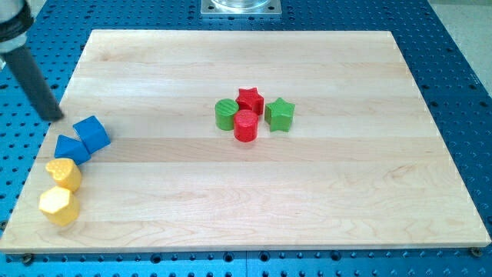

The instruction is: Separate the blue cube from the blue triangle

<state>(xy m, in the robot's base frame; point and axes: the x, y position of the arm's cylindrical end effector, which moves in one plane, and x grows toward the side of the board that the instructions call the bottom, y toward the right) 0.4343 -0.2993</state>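
With our bare, jawless rod's tip (54, 115) just left of the blue cube (93, 132), which touches the blue triangle (71, 148) at the board's (307, 208) near-left edge, a skewed push could drag both blocks together or send the triangle into the yellow blocks (61, 175).

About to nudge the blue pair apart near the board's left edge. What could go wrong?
1. The blue cube and blue triangle touch, so both may slide together.
2. The yellow blocks sit just below and could get bumped.
3. My tip is near the wooden board's edge; blocks could fall off.
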